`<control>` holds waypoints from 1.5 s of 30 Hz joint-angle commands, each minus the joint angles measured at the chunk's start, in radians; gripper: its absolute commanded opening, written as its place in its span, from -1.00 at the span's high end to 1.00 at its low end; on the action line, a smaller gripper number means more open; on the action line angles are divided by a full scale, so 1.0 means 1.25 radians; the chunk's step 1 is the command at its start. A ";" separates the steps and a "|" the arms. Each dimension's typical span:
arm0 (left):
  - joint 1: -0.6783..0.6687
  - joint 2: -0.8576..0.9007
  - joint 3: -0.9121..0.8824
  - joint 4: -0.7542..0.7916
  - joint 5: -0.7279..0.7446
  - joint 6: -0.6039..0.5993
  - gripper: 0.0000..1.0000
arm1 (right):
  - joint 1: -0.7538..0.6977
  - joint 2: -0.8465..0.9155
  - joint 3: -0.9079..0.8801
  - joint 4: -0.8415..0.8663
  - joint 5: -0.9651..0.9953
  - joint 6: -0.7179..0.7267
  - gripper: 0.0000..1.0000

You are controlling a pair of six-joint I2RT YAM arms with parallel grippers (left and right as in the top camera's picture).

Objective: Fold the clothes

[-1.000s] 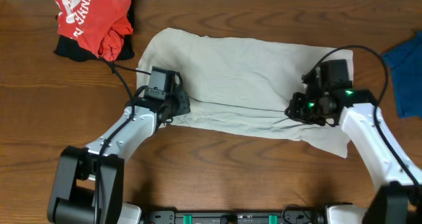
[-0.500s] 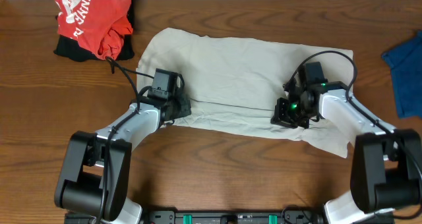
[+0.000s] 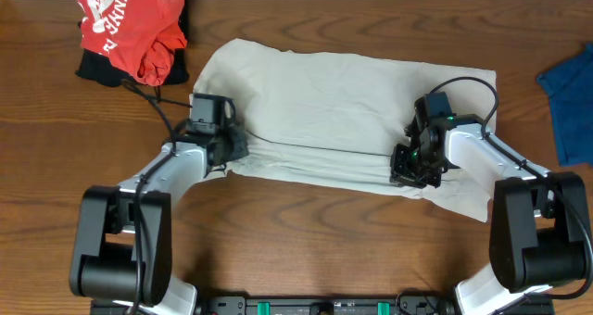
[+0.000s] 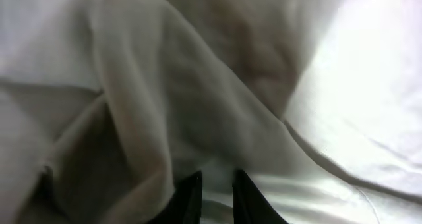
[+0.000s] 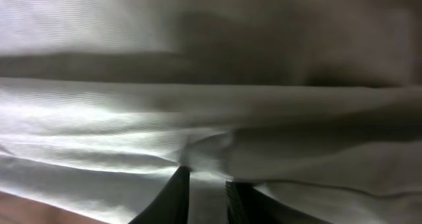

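The clothes, one large pale beige shirt (image 3: 343, 93), lie spread across the middle of the wooden table (image 3: 306, 241), with a long crease running along the near side. My left gripper (image 3: 235, 146) sits at the shirt's near-left edge. In the left wrist view its fingers (image 4: 216, 184) are nearly together with a fold of fabric (image 4: 165, 99) between them. My right gripper (image 3: 408, 170) rests on the shirt's near-right part. In the right wrist view its narrow-set fingers are slightly open over puckered fabric.
A red garment with white lettering (image 3: 130, 28) lies on a black cloth at the back left corner. A blue cloth (image 3: 570, 102) lies at the right edge. Cables trail from both arms over the table.
The left gripper has shifted left along the shirt's near-left edge. The right gripper has moved left and toward the near edge, still on the fabric.
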State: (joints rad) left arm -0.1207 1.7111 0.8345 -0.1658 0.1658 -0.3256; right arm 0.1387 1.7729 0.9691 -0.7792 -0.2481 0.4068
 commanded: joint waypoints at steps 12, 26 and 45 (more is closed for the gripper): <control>0.072 0.013 0.011 -0.023 -0.055 0.056 0.63 | -0.069 0.009 -0.007 -0.049 0.182 0.039 0.65; 0.073 -0.007 0.011 -0.055 -0.065 0.056 0.63 | -0.070 0.009 0.005 -0.160 0.426 0.141 0.55; 0.073 -0.007 0.011 -0.078 -0.131 0.056 0.63 | -0.175 0.009 0.038 -0.161 0.448 0.110 0.44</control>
State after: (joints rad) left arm -0.0402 1.7054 0.8463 -0.2504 0.0555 -0.2642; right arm -0.0647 1.7737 1.0004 -0.9882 0.2745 0.5541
